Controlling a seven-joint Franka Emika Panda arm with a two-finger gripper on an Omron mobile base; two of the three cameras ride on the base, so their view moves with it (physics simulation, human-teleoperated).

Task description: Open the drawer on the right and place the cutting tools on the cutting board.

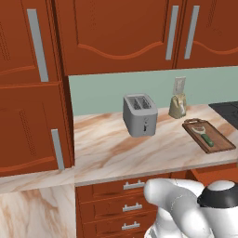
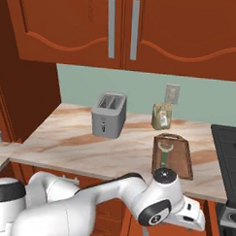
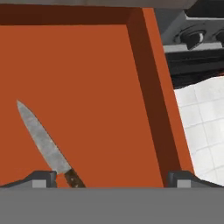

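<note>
Peeler (image 1: pixel 206 136) lies on the board (image 1: pixel 223 143); gripper (image 3: pixel 111 179), jaws wide and empty, hovers over the drawer (image 3: pixel 144 65); next, centre on the knife (image 3: pixel 43 142).

Reddish wood cabinets (image 1: pixel 116 37), pale green wall (image 2: pixel 140 92), marble counter (image 1: pixel 111 148), perhaps white tiled floor (image 3: pixel 203 127).

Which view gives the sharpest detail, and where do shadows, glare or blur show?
Hand view: crisp; the knife blade looks mottled, with no strong glare, and the drawer wall is darker than its floor. Left base view: the toaster casts no visible shadow on the counter. Right base view: evenly lit, slightly soft; the peeler looks small.
</note>
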